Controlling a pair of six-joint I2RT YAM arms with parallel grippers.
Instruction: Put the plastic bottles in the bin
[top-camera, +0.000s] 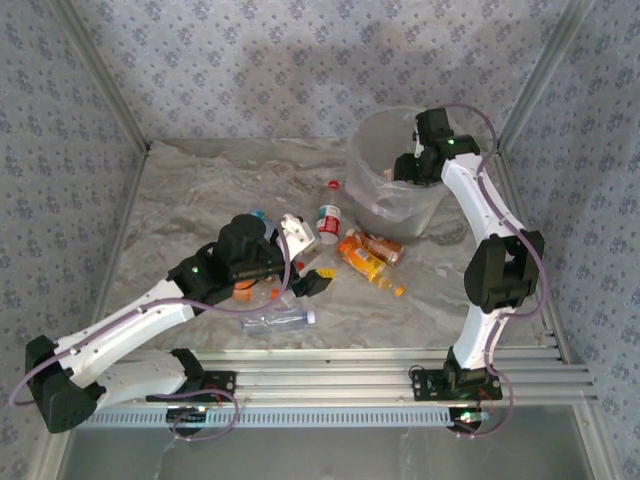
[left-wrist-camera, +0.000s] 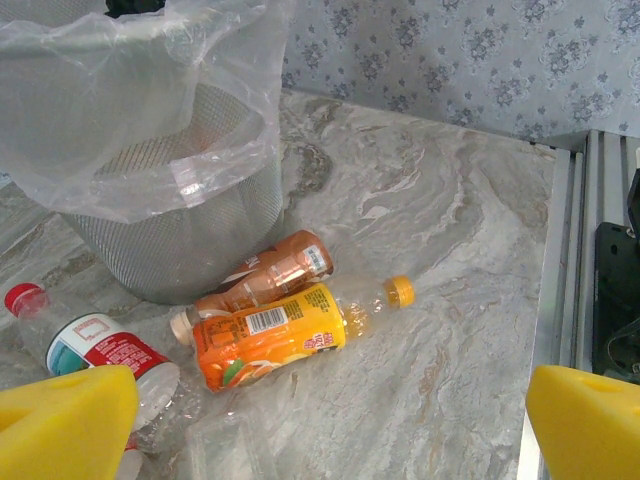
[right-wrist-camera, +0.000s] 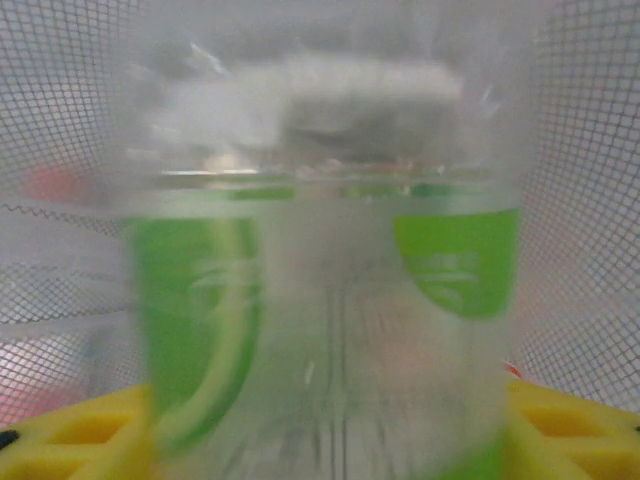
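My left gripper (left-wrist-camera: 320, 425) is wide open and empty, right gripper (top-camera: 406, 172) at the bin (top-camera: 372, 150) has a green bottle (right-wrist-camera: 320, 300) between its fingers, grip unclear.

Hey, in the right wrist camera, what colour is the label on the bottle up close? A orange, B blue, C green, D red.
C: the bottle close to the right wrist camera has a green label, with the mesh wall of the bin behind it.
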